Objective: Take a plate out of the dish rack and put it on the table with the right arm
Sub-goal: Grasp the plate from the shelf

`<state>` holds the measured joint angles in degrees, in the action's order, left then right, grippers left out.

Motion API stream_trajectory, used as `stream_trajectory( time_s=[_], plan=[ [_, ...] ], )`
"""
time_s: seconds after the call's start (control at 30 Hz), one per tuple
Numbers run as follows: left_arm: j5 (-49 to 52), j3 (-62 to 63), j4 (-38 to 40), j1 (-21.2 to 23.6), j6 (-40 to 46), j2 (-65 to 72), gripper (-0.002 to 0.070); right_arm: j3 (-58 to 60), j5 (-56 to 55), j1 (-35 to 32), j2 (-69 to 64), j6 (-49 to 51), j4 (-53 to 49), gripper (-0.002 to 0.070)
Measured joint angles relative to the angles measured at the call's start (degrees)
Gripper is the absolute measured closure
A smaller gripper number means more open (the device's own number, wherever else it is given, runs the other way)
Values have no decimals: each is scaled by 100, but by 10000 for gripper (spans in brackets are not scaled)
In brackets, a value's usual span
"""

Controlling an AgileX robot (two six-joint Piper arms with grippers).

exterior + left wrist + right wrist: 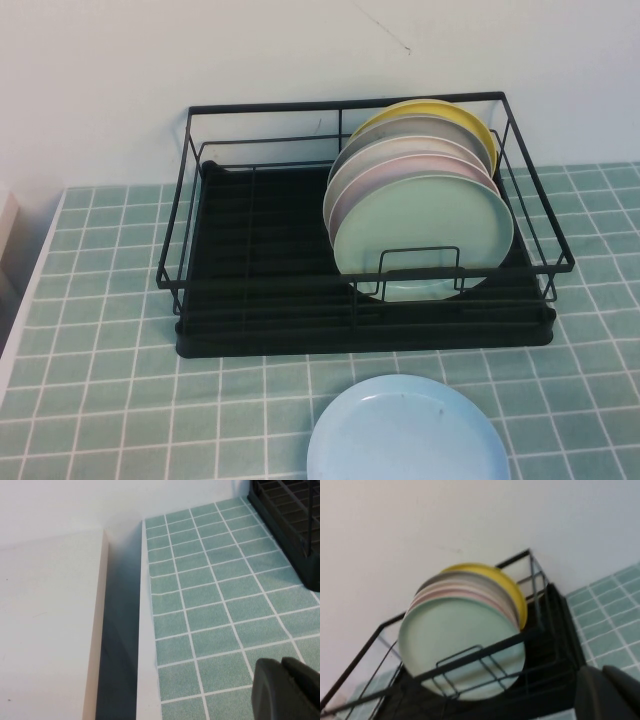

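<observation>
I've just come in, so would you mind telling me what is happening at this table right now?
Nothing is being handled yet. The mint-green plate stands on edge at the front of a row of plates in the black dish rack, and a light blue plate already lies on the tiled table. The right gripper is shut and empty, facing the rack. The left gripper hovers over bare tiles beside the rack.

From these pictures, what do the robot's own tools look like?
Little shows. In the left wrist view, the left tool is a matte black, rounded plastic-looking piece with a thin seam, above the sea-green tiled table. In the right wrist view, the right tool looks equally black and rounded, facing the black wire dish rack. No cables or markings are visible.
</observation>
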<state>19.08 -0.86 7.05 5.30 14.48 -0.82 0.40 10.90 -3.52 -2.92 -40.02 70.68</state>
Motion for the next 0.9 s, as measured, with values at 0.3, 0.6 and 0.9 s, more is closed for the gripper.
stream_trajectory(
  time_s=[0.3,0.6,0.9],
  plan=[
    [0,0,0,0,0,0,678,-2966,2608,0,-2976,-1631,-1599,678],
    [0,0,0,0,0,0,678,-5964,4532,21,-5662,-3247,-2126,678],
    [0,0,0,0,0,0,678,-7892,4724,657,-7451,-3111,-3004,678]
  ],
)
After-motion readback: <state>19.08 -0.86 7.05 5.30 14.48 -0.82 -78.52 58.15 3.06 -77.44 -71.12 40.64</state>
